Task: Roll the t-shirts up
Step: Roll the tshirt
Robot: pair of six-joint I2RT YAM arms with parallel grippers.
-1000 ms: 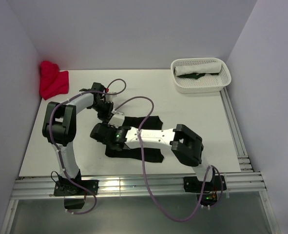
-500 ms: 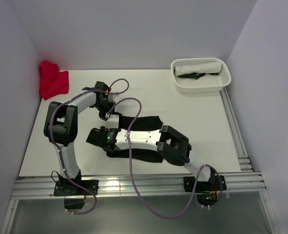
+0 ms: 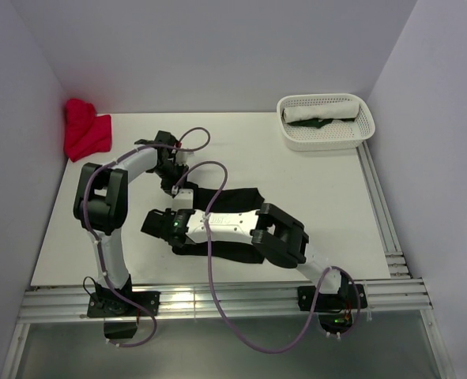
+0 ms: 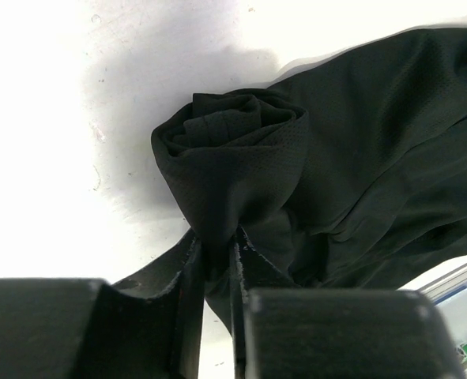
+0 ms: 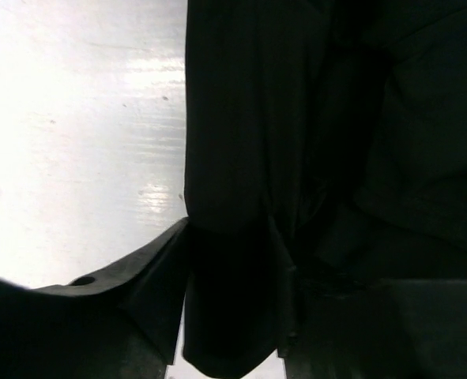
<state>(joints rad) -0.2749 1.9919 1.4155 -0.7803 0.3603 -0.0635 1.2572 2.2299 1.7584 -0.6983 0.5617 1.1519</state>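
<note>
A black t-shirt point(image 3: 235, 251) lies mid-table, mostly under my right arm, its left end rolled up. In the left wrist view the rolled end point(image 4: 233, 150) shows as a tight spiral, and my left gripper point(image 4: 216, 260) is shut on the cloth at its lower edge. In the top view the left gripper point(image 3: 175, 180) is at the far end of the roll. My right gripper point(image 3: 156, 223) is at the near end. In the right wrist view it point(image 5: 229, 276) is closing around the dark roll point(image 5: 241, 158). A red t-shirt point(image 3: 85, 130) lies crumpled at the back left corner.
A white lattice basket point(image 3: 325, 140) stands at the back right and holds a white rolled cloth point(image 3: 322, 109) and something dark green. Metal rails run along the table's right edge point(image 3: 379, 213) and front edge point(image 3: 217, 300). Walls close in the left, back and right.
My right arm has drawn to the left, its elbow shifting left and its gripper lowering. My left gripper has barely moved. It stays shut on the black t-shirt, and the right one is closing on it.
</note>
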